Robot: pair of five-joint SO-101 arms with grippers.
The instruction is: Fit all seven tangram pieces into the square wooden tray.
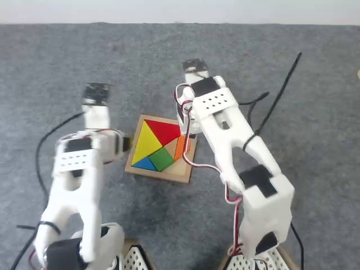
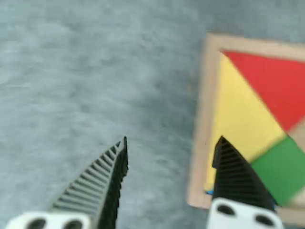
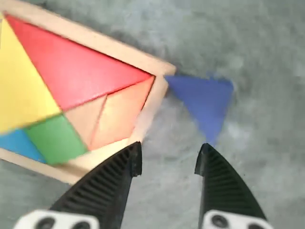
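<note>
Right wrist view: blue triangle [image 3: 202, 98] lies flat on carpet [image 3: 267, 47], outside the tray [image 3: 124, 51], just beside its corner. The right gripper [image 3: 169, 157] hangs near it, jaws apart, empty. The left gripper [image 2: 171, 148] is also apart, at the tray's left edge. Piece likely light, stiff, thin (little edge to pinch), so pinch across two sides. The tray wall crowds one corner.

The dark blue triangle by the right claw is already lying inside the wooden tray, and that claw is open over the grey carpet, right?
Not quite. The dark blue triangle lies outside the wooden tray, on the grey carpet by the tray's corner, as the right wrist view shows. The right claw is indeed open over the carpet.
</note>
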